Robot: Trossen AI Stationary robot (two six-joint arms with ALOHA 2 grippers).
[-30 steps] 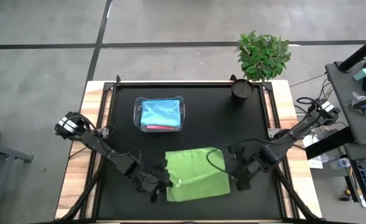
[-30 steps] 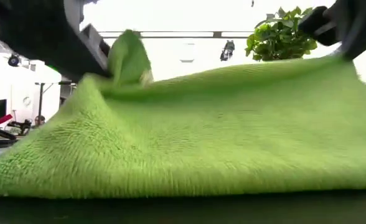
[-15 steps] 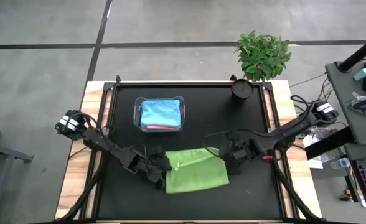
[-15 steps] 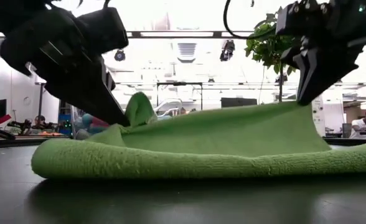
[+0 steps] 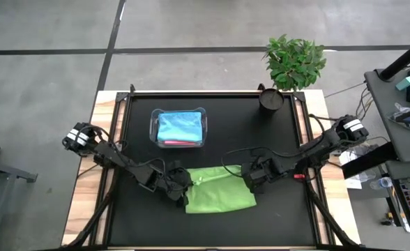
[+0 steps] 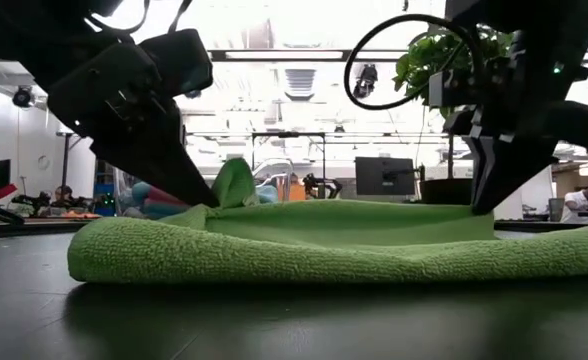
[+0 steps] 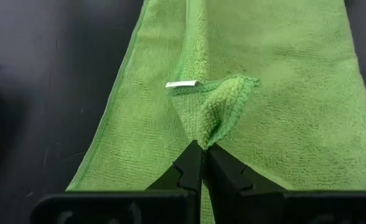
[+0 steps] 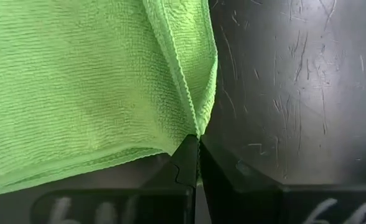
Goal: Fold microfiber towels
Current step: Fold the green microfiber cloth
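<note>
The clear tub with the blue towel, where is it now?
High view: the clear tub sits left of the potted plant, beyond the green towel.

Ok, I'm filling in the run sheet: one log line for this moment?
stage: folding lime green towel in half | left gripper: shut on a towel corner | right gripper: shut on the other corner | other towels: in clear tub

Overhead, table-level and two close wrist cameras all share the green towel [image 5: 220, 188].
</note>
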